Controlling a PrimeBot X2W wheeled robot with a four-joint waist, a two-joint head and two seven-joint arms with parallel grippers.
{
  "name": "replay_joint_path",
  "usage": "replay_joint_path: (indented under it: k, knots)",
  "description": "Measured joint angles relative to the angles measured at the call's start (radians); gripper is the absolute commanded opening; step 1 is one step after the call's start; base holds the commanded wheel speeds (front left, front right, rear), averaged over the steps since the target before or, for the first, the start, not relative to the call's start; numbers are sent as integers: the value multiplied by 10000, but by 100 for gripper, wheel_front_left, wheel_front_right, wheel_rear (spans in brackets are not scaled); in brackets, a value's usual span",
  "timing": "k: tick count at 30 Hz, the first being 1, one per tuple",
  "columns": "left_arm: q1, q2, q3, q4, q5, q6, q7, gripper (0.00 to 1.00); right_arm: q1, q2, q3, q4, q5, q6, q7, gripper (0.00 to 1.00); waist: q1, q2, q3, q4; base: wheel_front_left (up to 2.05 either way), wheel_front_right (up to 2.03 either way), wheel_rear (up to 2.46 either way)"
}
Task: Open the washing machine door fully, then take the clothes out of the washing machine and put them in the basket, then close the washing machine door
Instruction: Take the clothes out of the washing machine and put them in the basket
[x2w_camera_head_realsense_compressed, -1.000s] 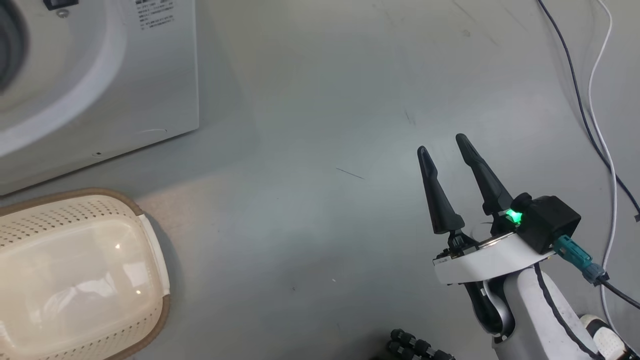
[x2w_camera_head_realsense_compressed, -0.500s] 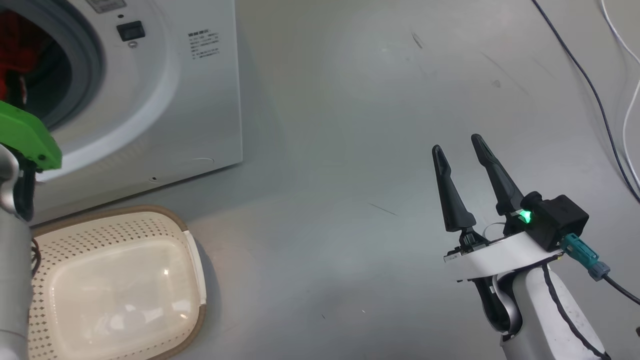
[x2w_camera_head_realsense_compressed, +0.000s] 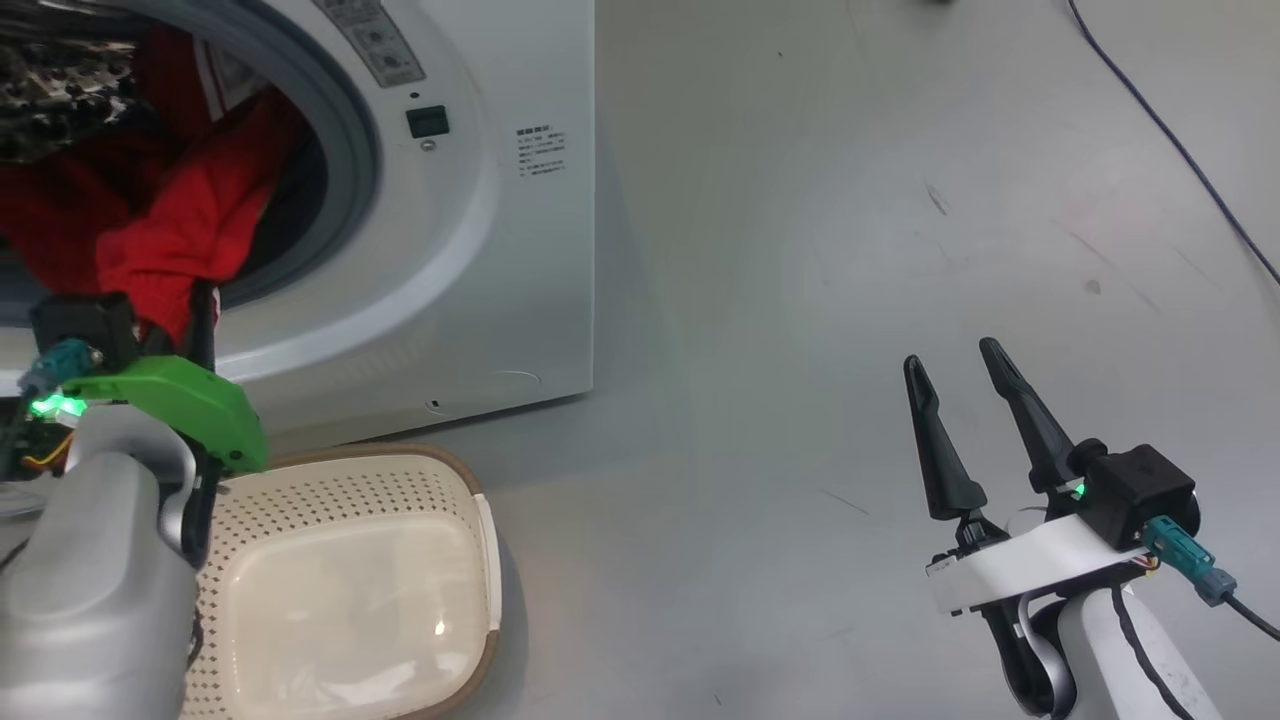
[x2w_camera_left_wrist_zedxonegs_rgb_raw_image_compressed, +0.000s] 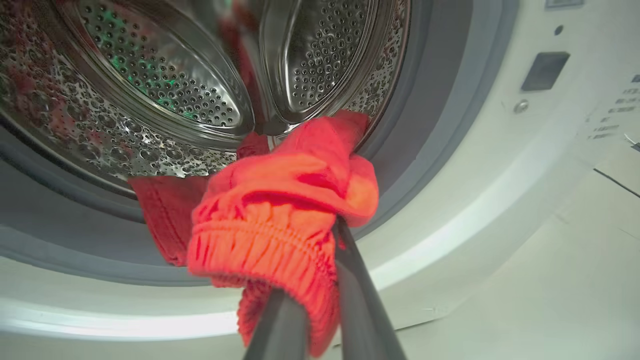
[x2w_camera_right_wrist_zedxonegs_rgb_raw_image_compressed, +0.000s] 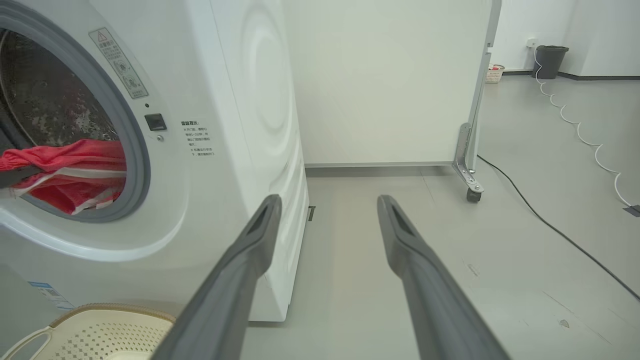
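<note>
The white washing machine (x2w_camera_head_realsense_compressed: 500, 250) stands at the upper left with its drum mouth uncovered; its door is out of view. Red clothes (x2w_camera_head_realsense_compressed: 190, 220) spill over the grey rubber ring. My left gripper (x2w_camera_head_realsense_compressed: 170, 320) is at the lower lip of the mouth, shut on a bunched red garment (x2w_camera_left_wrist_zedxonegs_rgb_raw_image_compressed: 280, 200) that drapes over both fingers (x2w_camera_left_wrist_zedxonegs_rgb_raw_image_compressed: 360, 300). More red cloth with white stripes (x2w_camera_right_wrist_zedxonegs_rgb_raw_image_compressed: 70, 155) lies in the drum. The cream basket (x2w_camera_head_realsense_compressed: 480, 540) sits on the floor right under the left arm, nothing in it. My right gripper (x2w_camera_head_realsense_compressed: 950, 357) hovers open over bare floor, far right of the machine (x2w_camera_right_wrist_zedxonegs_rgb_raw_image_compressed: 240, 125).
A dark cable (x2w_camera_head_realsense_compressed: 1180, 150) runs across the floor at the far right. In the right wrist view a white panel on casters (x2w_camera_right_wrist_zedxonegs_rgb_raw_image_compressed: 472, 192) stands behind the machine, with a cable (x2w_camera_right_wrist_zedxonegs_rgb_raw_image_compressed: 550, 225) trailing from it and a dark bin (x2w_camera_right_wrist_zedxonegs_rgb_raw_image_compressed: 550, 60) by the far wall.
The head camera has swung toward the machine, shifting the whole picture right. The drum mouth and the left gripper holding red cloth have come into view. The right gripper stays open.
</note>
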Motion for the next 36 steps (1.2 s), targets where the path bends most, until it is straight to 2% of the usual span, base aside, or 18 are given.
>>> replay_joint_path:
  k: [7, 20, 25, 36]
  knots:
    - [755, -253, -821, -681, -4, -2, -552, 0, 355, -10, -19, 59, 0, 29, 2, 100, 0, 0, -661, 676, 0, 0, 0]
    - [1990, -100, -1043, -2090, -213, -10, -690, 0, 923, -12, -146, 84, 0, 79, 2, 100, 0, 0, -1642, 1704, 0, 0, 0]
    - [2226, 148, -826, -3254, -138, -10, -690, 0, 977, -12, -240, 25, 0, 79, 2, 100, 0, 0, -1825, 1958, 0, 0, 0]
    - [3040, 125, -150, -5450, -61, -10, -719, 0, 1142, -4, -238, -23, 0, 88, 2, 100, 0, 0, -1943, 2244, 0, 0, 0]
